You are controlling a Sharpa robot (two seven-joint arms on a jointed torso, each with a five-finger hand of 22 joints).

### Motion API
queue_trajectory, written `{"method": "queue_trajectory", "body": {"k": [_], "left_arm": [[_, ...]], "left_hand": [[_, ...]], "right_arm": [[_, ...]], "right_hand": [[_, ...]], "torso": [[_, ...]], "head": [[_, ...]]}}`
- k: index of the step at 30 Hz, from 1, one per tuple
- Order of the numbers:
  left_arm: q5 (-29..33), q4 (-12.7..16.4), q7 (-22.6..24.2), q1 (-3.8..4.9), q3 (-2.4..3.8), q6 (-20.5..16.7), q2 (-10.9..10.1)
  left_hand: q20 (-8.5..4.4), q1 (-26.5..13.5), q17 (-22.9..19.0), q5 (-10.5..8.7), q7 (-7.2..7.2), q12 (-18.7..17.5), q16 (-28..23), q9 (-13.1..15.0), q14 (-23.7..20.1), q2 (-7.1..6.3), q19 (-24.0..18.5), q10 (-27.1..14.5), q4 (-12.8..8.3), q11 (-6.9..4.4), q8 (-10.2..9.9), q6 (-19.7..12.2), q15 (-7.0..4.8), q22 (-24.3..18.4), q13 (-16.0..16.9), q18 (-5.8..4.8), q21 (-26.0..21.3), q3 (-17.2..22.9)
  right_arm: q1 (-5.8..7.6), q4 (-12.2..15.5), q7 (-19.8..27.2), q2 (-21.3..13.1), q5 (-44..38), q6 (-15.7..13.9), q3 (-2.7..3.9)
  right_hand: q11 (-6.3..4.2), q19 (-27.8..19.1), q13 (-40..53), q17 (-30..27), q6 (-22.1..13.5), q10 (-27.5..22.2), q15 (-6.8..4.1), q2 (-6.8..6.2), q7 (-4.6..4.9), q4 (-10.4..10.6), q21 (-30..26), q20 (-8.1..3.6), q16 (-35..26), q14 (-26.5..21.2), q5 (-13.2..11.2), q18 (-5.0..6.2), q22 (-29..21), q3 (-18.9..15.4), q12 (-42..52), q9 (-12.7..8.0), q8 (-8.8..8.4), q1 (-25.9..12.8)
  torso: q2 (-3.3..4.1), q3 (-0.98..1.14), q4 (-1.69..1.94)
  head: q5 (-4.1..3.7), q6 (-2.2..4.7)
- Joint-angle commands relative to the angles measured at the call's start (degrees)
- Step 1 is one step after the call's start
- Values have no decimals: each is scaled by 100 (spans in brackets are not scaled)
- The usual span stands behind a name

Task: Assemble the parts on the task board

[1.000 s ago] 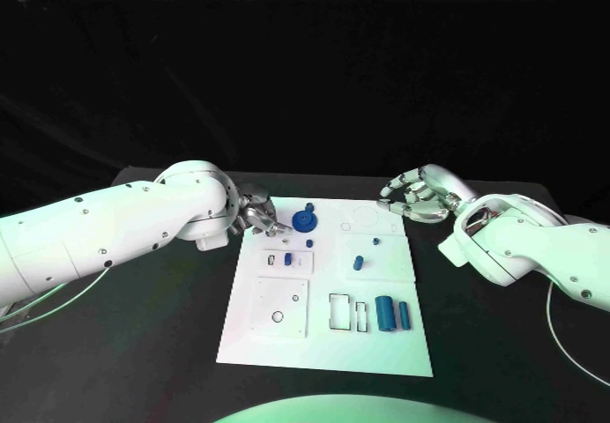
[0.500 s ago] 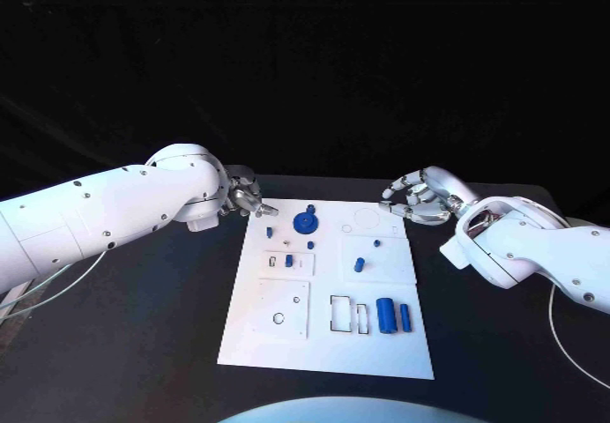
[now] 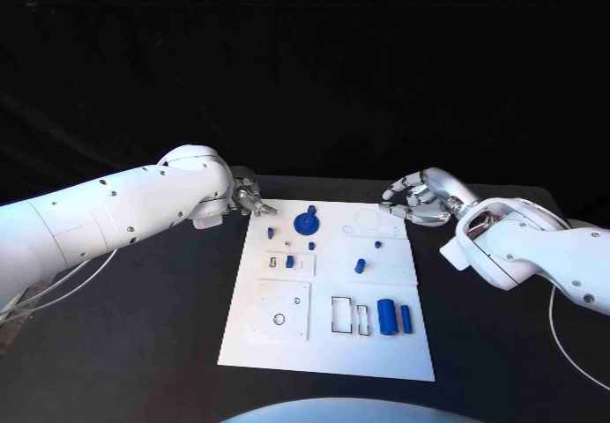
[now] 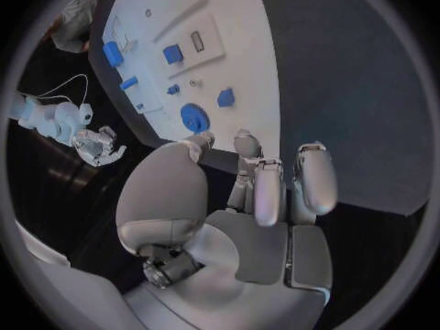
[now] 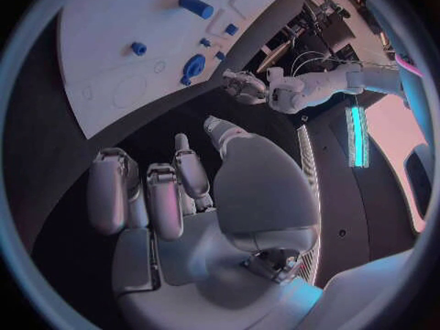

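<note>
Both hands are seen empty above the black table (image 3: 152, 335), off the task board (image 3: 324, 352). At ten o'clock from the board's centre, the left hand (image 3: 248, 201) is held just off the far left corner, its fingers (image 4: 312, 180) loosely curled in with gaps between them, nothing gripped. At two o'clock, the right hand (image 3: 417, 196) is held at the far right corner, fingers (image 5: 114, 191) likewise part curled and apart, with nothing held. The white board is laid in the table's middle. At its five o'clock end two blue cylinders (image 3: 385, 315) are laid side by side. At twelve o'clock a blue gear-like part (image 3: 305, 221) is set. Near the centre, smaller blue pieces (image 3: 360, 263) are scattered.
</note>
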Motion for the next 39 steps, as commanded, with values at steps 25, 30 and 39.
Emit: {"method": "queue_trajectory", "body": {"k": [25, 30, 39], "left_arm": [[362, -315, 85, -197, -88, 381, 294], [401, -291, 81, -205, -89, 404, 291], [451, -237, 74, -211, -89, 381, 275]], "left_hand": [[29, 31, 718, 6, 0, -1, -21, -51, 376, 125, -2, -18, -3, 24, -25, 56, 32, -12, -42, 41, -7, 1], [30, 66, 717, 9, -7, 3, -22, -62, 375, 154, -4, -19, -6, 19, -22, 86, 29, -12, -43, 42, -9, 32], [15, 534, 721, 5, -44, 28, -19, -126, 377, 231, 5, -17, -22, -17, 2, 142, -1, 10, -68, 40, -5, 594]], "right_arm": [[-51, -17, 5, 12, -15, 92, 1], [-67, -15, 4, 10, -15, 90, 0], [-85, -25, -11, 14, -14, 89, 0]], "right_hand": [[-10, -38, -3, 867, 9, -30, 11, -12, -10, 41, -38, 3, -39, 435, 39, 102, 485, -10, -23, 6, 29, -43], [-11, -37, -2, 868, 9, -28, 10, -6, -11, 46, -38, 2, -39, 435, 44, 102, 486, -8, -22, 7, 31, -39], [-11, -41, 3, 860, 9, -23, 9, -2, -11, 48, -46, 2, -42, 433, 45, 104, 480, -7, -17, 7, 32, -35]], "torso": [[-9, -1, 12], [-8, -3, 0], [-4, 4, 1]], "head": [[-8, 6], [-14, -10], [-12, -21]]}}
